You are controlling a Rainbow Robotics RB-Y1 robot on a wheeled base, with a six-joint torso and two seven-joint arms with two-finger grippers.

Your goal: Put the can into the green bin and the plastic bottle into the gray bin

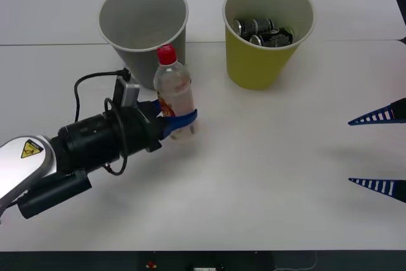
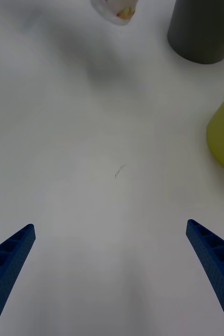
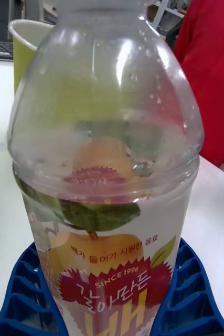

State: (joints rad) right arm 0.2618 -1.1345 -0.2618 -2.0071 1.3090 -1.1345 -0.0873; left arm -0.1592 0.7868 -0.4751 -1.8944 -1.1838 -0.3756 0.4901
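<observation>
Left gripper [image 1: 181,122] is clamped on the bottle [image 1: 174,96], blue fingers [image 3: 188,299] pressed to both sides of its lower body. The bottle is held upright above the table [image 1: 266,176], left of centre, just near of the gray bin [image 1: 143,20] and overlapping that bin's near wall in the front view. Its base is clear of the table; the lower edge shows below the fingers. In the left wrist view the cap is cut off and the label's lower part is hidden between the fingers.

Green bin [image 1: 266,30] stands to the right of the gray bin, apart from it, on the far side of the table. Dark cans [image 1: 261,31] lie inside it; their number is hard to make out.

Right gripper [image 1: 379,150] sits at the right edge, jaws spread wide over bare table, its arm cut off by the frame. Its wrist view catches partial walls of both bins and the bottle's base.
</observation>
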